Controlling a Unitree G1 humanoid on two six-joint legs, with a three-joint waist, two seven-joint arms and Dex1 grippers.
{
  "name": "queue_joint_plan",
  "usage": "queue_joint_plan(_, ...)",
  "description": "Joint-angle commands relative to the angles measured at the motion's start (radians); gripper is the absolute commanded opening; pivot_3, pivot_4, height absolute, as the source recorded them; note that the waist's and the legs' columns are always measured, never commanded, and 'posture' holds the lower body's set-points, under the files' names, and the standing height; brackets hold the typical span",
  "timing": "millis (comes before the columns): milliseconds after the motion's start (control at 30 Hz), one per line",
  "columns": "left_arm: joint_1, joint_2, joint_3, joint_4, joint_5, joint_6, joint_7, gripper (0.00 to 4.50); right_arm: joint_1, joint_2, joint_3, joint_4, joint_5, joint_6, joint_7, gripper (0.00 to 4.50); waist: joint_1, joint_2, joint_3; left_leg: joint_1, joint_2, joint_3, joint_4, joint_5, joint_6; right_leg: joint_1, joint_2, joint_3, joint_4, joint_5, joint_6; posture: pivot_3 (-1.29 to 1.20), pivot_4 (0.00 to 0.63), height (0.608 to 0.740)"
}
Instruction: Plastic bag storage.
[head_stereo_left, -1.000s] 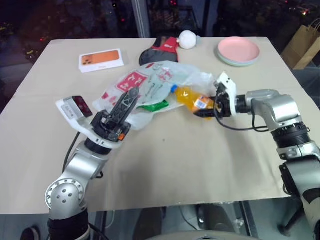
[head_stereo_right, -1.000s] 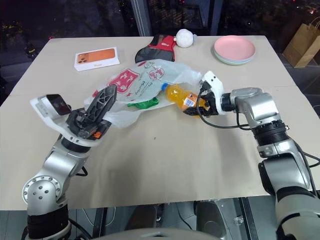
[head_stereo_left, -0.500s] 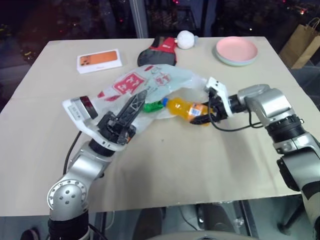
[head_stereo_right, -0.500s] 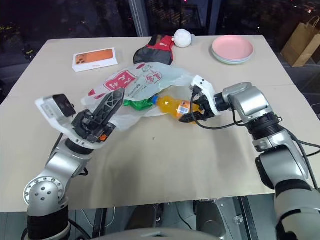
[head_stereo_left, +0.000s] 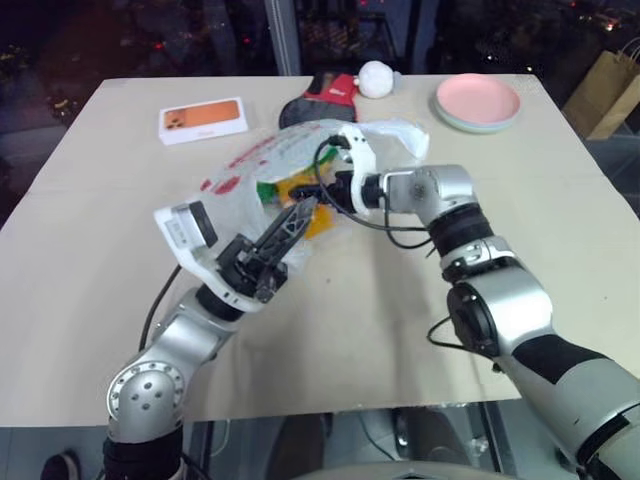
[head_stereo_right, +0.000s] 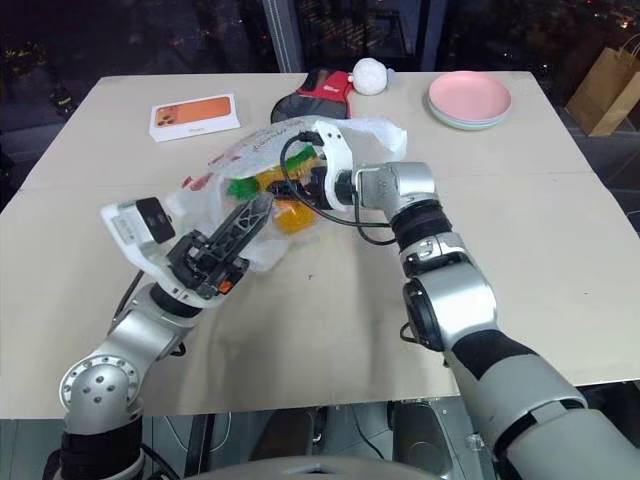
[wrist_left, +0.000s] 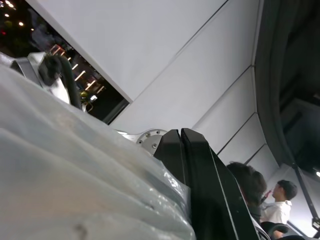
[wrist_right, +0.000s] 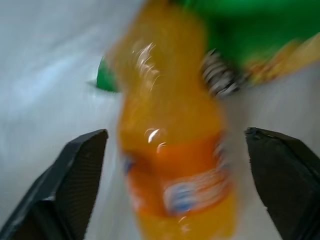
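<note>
The plastic bag, thin and whitish with red print, lies crumpled at the table's middle with its near edge lifted. My left gripper is shut on that edge, and the film drapes beside its closed fingers. My right gripper reaches into the bag's mouth from the right and is open. An orange drink bottle lies between its fingers without touching them. A green snack packet lies just beyond the bottle, inside the bag.
On the far side of the table are an orange phone box, a red and black pouch, a white ball and a pink plate. A brown paper bag stands off the table's right corner.
My right gripper has swung left with the orange bottle, into the bag's mouth, and has opened off it. The left gripper still holds the bag's edge.
</note>
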Motion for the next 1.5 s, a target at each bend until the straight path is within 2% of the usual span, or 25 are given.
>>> queue_joint_plan(33,-0.009,-0.005,0.005,-0.024,-0.001,-0.014,-0.005,0.00,0.032,-0.046,0.067,-0.180,0.010,-0.037,0.148,4.48,-0.002,0.000,0.000,0.000,0.000,0.000,0.000,0.000,0.000,0.000,0.000,0.000,0.000,0.000,0.000,0.00,0.150,0.740)
queue_joint_plan(133,-0.011,-0.001,0.015,-0.014,-0.003,-0.015,-0.008,0.00,0.120,-0.174,0.209,-0.353,-0.011,-0.029,0.354,4.48,0.000,0.000,0.000,0.000,0.000,-0.001,0.000,0.000,0.000,0.000,0.000,-0.001,0.000,0.000,0.000,0.00,0.150,0.740)
queue_joint_plan(267,-0.017,0.007,0.019,-0.002,-0.003,-0.013,-0.012,0.00,0.211,-0.404,0.332,-0.537,-0.026,-0.084,0.613,4.48,0.000,0.000,0.000,0.001,0.000,-0.001,0.000,0.000,0.000,0.001,0.000,-0.001,-0.001,0.000,0.000,0.00,0.150,0.740)
queue_joint_plan(333,-0.022,0.010,0.021,0.003,-0.007,-0.012,-0.012,0.00,0.248,-0.501,0.347,-0.626,0.000,-0.100,0.717,4.48,-0.002,0.001,0.000,0.000,0.000,-0.001,0.000,0.000,0.000,0.001,0.000,-0.001,-0.001,0.000,0.000,0.00,0.150,0.740)
queue_joint_plan(367,-0.025,0.012,0.021,0.004,-0.005,-0.010,-0.013,0.00,0.256,-0.512,0.310,-0.654,0.031,-0.125,0.732,4.48,-0.006,0.001,0.000,0.001,0.000,-0.001,0.000,0.000,0.000,0.001,0.000,-0.001,-0.001,0.000,0.000,0.00,0.150,0.740)
queue_joint_plan(433,-0.027,0.014,0.020,0.006,-0.003,-0.007,-0.016,0.00,0.261,-0.513,0.263,-0.678,0.065,-0.151,0.737,4.48,-0.021,0.001,0.000,0.002,0.002,0.001,0.000,0.000,0.000,0.001,0.001,0.001,0.000,0.000,0.000,0.00,0.150,0.740)
queue_joint_plan(533,-0.027,0.009,0.016,0.003,-0.003,-0.009,-0.014,0.00,0.190,-0.465,0.134,-0.591,0.074,-0.224,0.590,4.48,-0.030,0.001,0.001,0.004,0.004,0.001,0.000,0.000,0.000,0.001,0.004,0.002,0.002,0.000,0.000,0.00,0.150,0.740)
queue_joint_plan(600,-0.027,0.007,0.014,0.003,-0.002,-0.010,-0.014,0.00,0.167,-0.450,0.104,-0.536,0.058,-0.271,0.540,4.48,-0.027,0.001,0.001,0.004,0.003,0.001,0.000,0.000,0.000,0.001,0.004,0.002,0.004,0.000,0.000,0.00,0.150,0.740)
queue_joint_plan(733,-0.033,-0.002,0.009,0.012,-0.001,-0.015,-0.014,0.00,0.169,-0.469,0.256,-0.272,-0.221,-0.587,0.426,4.48,-0.009,-0.002,-0.001,0.005,0.002,0.001,0.001,0.000,0.000,0.003,0.002,0.002,0.002,0.000,0.000,0.00,0.150,0.740)
queue_joint_plan(900,-0.035,-0.006,0.000,0.020,0.016,-0.013,-0.021,0.00,0.162,-0.415,0.294,-0.128,-0.294,-0.711,0.407,4.48,-0.006,0.000,0.000,0.001,0.002,0.001,0.001,0.001,-0.001,0.000,0.002,0.002,0.001,0.000,-0.001,0.00,0.150,0.740)
queue_joint_plan(1000,-0.038,-0.003,0.008,0.031,-0.011,-0.005,0.003,0.00,0.143,-0.387,0.223,-0.119,-0.221,-0.666,0.427,3.68,-0.006,0.001,0.000,0.001,0.002,0.001,0.000,0.003,-0.005,-0.001,0.002,0.002,0.001,0.000,-0.001,0.00,0.150,0.740)
queue_joint_plan(1167,-0.037,0.016,0.018,0.045,-0.032,0.015,0.030,0.00,0.162,-0.369,0.153,-0.168,-0.132,-0.542,0.460,1.06,-0.005,0.001,0.000,0.001,0.002,0.001,0.000,0.001,-0.002,0.000,0.002,0.002,0.000,0.000,-0.001,0.00,0.150,0.740)
queue_joint_plan(1233,-0.052,0.017,0.018,0.059,-0.033,0.018,0.048,0.00,0.173,-0.374,0.113,-0.205,-0.064,-0.427,0.480,0.72,-0.004,0.001,0.000,0.001,0.002,0.001,0.000,0.001,-0.001,0.000,0.002,0.002,0.000,0.000,-0.001,0.00,0.150,0.740)
queue_joint_plan(1267,-0.069,0.016,0.018,0.068,-0.037,0.019,0.059,0.00,0.165,-0.376,0.077,-0.216,-0.016,-0.354,0.479,0.32,-0.004,0.001,0.000,0.001,0.002,0.001,0.000,0.001,-0.001,0.000,0.002,0.001,0.001,0.000,-0.001,0.00,0.150,0.740)
queue_joint_plan(1300,-0.087,0.019,0.018,0.076,-0.039,0.020,0.064,0.00,0.153,-0.376,0.039,-0.220,0.030,-0.288,0.472,0.09,-0.003,0.001,0.000,0.002,0.002,0.000,0.000,0.001,-0.001,0.000,0.002,0.001,0.001,0.000,-0.001,0.00,0.150,0.740)
queue_joint_plan(1367,-0.145,0.039,0.016,0.097,-0.022,0.030,0.063,0.00,0.104,-0.379,-0.062,-0.199,0.128,-0.170,0.421,0.09,0.001,0.001,0.001,0.001,0.002,0.000,0.000,0.001,-0.001,0.000,0.002,0.000,0.001,0.000,-0.001,0.00,0.150,0.740)
queue_joint_plan(1433,-0.253,0.057,0.028,0.135,0.016,0.019,0.080,0.00,0.042,-0.385,-0.188,-0.170,0.235,-0.078,0.342,0.09,0.002,0.001,0.001,0.001,0.002,-0.001,0.000,0.001,-0.001,0.000,0.002,0.000,0.002,0.000,-0.001,0.00,0.150,0.740)
queue_joint_plan(1500,-0.411,0.055,0.071,0.188,-0.005,-0.023,0.129,0.00,-0.026,-0.395,-0.311,-0.145,0.339,-0.027,0.274,0.09,0.005,0.001,0.003,0.001,0.001,-0.002,0.000,0.002,-0.002,0.000,0.002,-0.001,0.003,0.001,-0.001,0.00,0.150,0.740)
